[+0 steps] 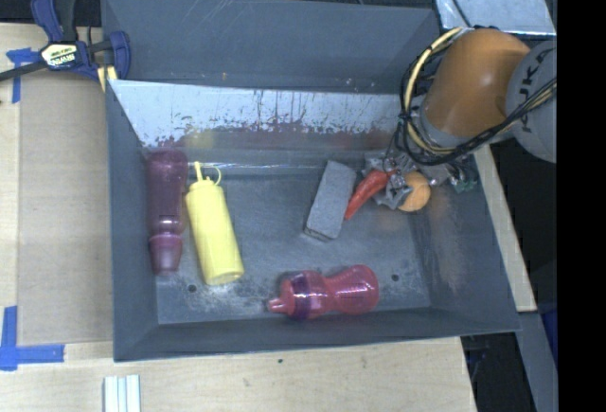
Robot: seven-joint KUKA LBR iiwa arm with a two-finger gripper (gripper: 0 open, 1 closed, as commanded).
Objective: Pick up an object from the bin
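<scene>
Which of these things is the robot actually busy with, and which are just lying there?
In the job: gripper; red chili and orange ball right beside it; bin.
Lying about: grey block; yellow bottle; purple bottle; pink bottle.
</scene>
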